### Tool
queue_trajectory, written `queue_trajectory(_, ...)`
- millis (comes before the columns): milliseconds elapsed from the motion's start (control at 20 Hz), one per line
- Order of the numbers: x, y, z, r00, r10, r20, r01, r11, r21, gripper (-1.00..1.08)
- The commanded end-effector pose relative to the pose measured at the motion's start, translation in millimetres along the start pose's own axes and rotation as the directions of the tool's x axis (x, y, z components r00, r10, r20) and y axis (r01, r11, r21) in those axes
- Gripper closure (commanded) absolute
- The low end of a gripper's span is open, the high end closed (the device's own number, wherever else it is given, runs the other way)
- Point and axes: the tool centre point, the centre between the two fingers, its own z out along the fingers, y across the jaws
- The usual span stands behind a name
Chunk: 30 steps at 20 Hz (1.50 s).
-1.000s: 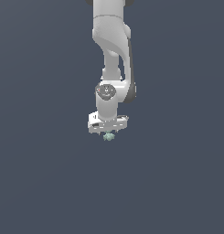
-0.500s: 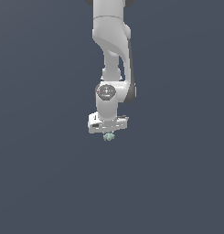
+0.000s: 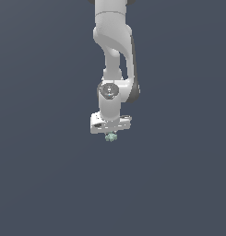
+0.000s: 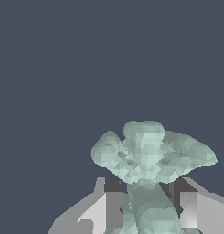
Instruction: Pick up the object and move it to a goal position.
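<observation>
The object is a small pale mint-green lumpy thing with leaf-like lobes. In the exterior view it pokes out just below my white gripper, near the middle of the picture. In the wrist view the object fills the space between my two fingers, which press on its lower stem from both sides. My gripper is shut on the object. The white arm comes down from the top of the exterior view.
A plain dark grey-blue surface fills the background in both views.
The arm and the held object look almost unmoved; at most a very slight shift.
</observation>
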Motion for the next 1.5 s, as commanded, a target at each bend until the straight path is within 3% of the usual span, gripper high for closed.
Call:
queue_trajectory(0, 4, -6, -11, 1.000, -0.001, -0.001, 0.001, 1.000, 0.000, 1.08)
queue_trajectory(1450, 97, -145, -256, 1.000, 0.000, -0.001, 0.000, 1.000, -0.001, 1.08)
